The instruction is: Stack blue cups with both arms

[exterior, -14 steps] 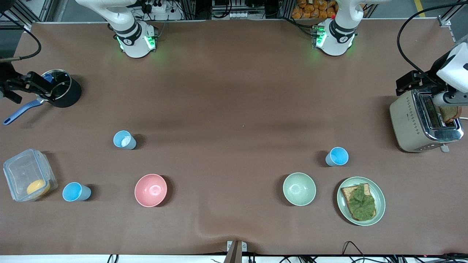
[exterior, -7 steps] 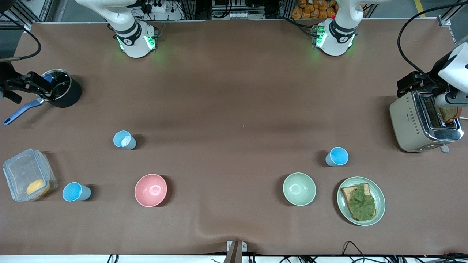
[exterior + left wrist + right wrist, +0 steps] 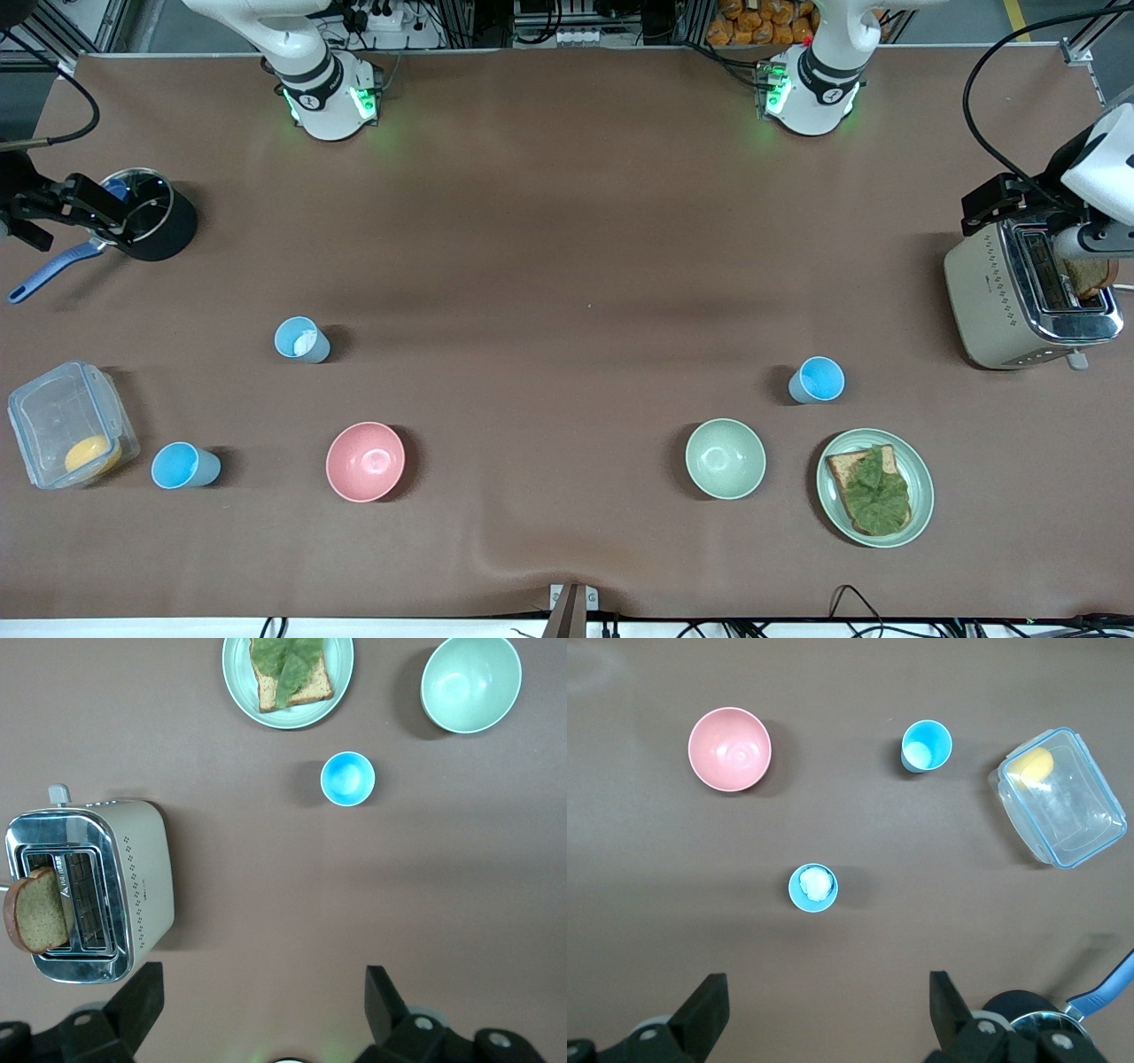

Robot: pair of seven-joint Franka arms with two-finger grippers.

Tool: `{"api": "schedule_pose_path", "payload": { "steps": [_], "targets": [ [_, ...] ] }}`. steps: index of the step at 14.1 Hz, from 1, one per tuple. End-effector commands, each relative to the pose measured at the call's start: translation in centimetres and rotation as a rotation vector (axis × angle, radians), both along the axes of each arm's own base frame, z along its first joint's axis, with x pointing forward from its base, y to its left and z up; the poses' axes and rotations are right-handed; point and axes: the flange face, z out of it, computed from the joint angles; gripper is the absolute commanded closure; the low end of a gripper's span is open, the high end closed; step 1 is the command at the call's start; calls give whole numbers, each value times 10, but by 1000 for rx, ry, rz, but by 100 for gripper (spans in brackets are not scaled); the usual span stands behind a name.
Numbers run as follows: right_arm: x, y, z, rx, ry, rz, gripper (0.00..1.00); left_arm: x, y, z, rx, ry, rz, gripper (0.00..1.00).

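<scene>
No legible text, labels, brands or numbers appeared anywhere, a small mark on the toaster point(image 3: 142, 890) side was too tiny to read

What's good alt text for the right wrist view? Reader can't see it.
Looking down on a brown table, the open right gripper hangs above a blue cup with a white lump inside. An empty blue cup stands between a pink bowl and a clear container holding something yellow; a dark pot with a blue handle sits beside the gripper.
</scene>
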Motion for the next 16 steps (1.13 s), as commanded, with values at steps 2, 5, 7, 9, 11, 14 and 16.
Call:
{"api": "schedule_pose_path", "payload": {
  "steps": [2,5,7,9,11,14,16],
  "targets": [
    [-3,-1,6,-13,-3,-12,0,0,-1,1,4,-5,-21,0],
    [-3,-1,6,-13,-3,-12,0,7,-3,-11,14,14,-27,0],
    [-3,-3,6,-13,0,-7,0,17,-12,-28,42,28,-46,0],
    [-4,-6,5,-12,8,-10,0,28,-11,-43,46,39,-45,0],
    [-5,-7,4,-12,17,-9,0,39,-6,-50,66,28,-41,0],
    [-6,-3,2,-12,34,-12,0,59,-6,-71,73,2,-31,0],
    [-6,-2,2,-11,36,-6,0,70,-6,-82,71,-8,-28,0]
  ]
}}
